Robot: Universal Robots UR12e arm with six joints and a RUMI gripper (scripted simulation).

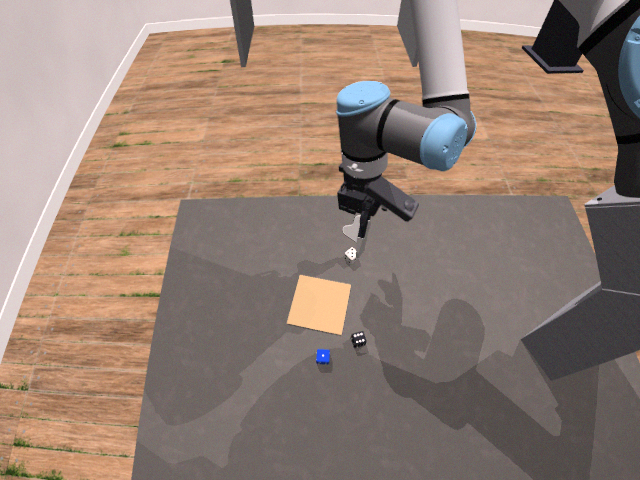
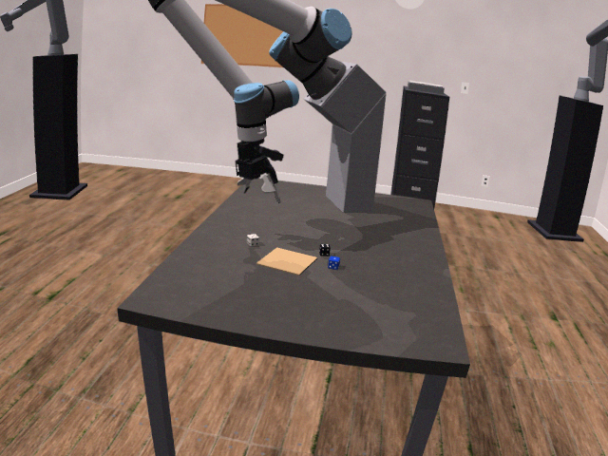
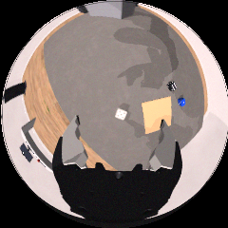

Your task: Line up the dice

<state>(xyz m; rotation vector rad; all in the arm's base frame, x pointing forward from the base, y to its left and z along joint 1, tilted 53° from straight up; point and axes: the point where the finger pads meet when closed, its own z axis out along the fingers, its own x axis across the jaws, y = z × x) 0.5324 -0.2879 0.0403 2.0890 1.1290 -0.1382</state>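
Note:
The white die (image 1: 351,254) (image 2: 253,239) (image 3: 121,114), with several pips on top, sits flat on the table off one corner of the mat. The orange mat (image 1: 320,304) (image 2: 287,260) (image 3: 157,111) holds no die. The black die (image 1: 358,339) (image 2: 324,249) (image 3: 172,85), with several pips on top, sits flat just off the mat. The blue die (image 1: 323,356) (image 2: 333,262) (image 3: 181,102), with one pip on top, sits near the black die, also off the mat. My gripper (image 1: 353,237) (image 2: 262,196) (image 3: 120,118) is open and empty, pointing down above the table near the white die.
The robot's grey pedestal (image 1: 594,320) (image 2: 360,166) stands at the table's far edge in the exterior view and at the right in the top view. Arm shadows cross the dark table (image 1: 206,310) (image 2: 294,313). The black and blue dice stand close together, with a small gap.

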